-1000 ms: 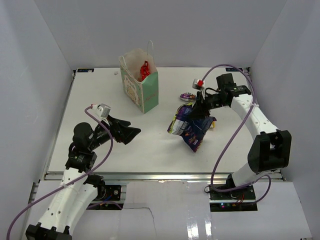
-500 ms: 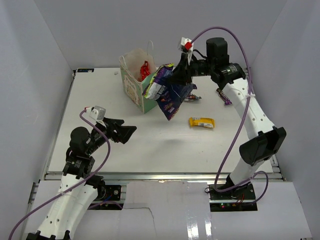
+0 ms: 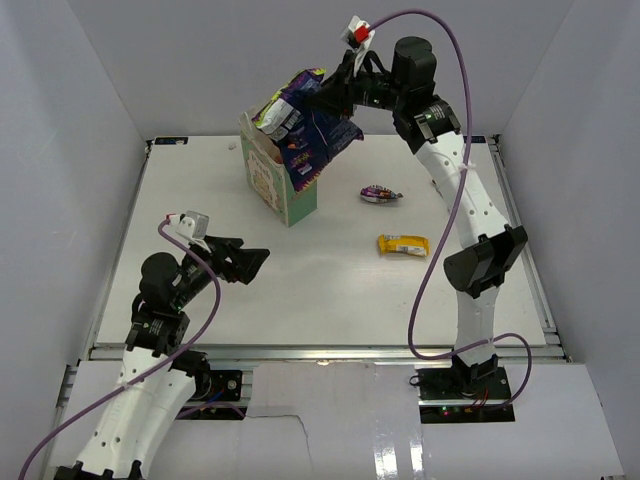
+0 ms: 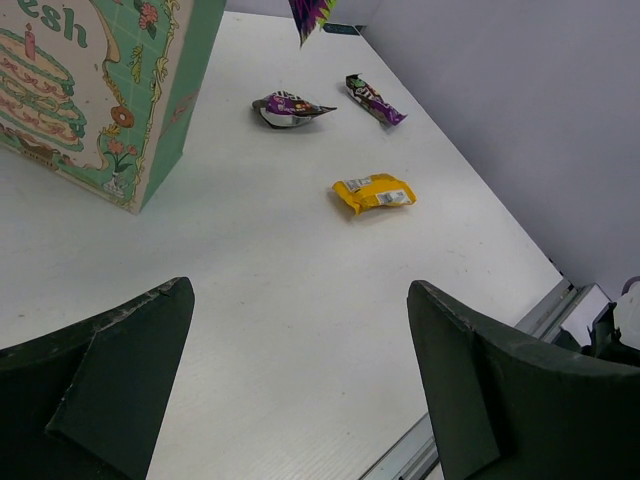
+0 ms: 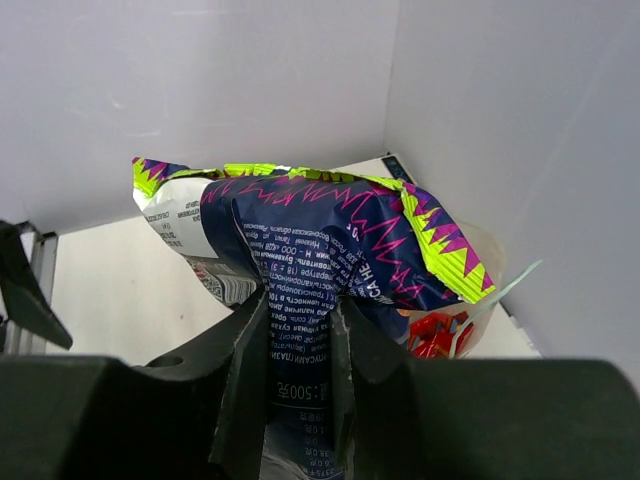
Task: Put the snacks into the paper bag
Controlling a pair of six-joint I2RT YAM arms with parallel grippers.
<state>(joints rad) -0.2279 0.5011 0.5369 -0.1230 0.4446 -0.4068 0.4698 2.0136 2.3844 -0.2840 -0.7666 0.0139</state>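
shiny blue-purple bag [image 5: 330,240], lime zigzag edges

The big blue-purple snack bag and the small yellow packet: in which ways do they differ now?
Size: the shiny blue-purple snack bag is far larger than the small yellow packet. Pose: the snack bag hangs above the mint-green paper bag, pinched by the right tool; the yellow packet lies flat on the white table, untouched. Both are sealed snack packs.
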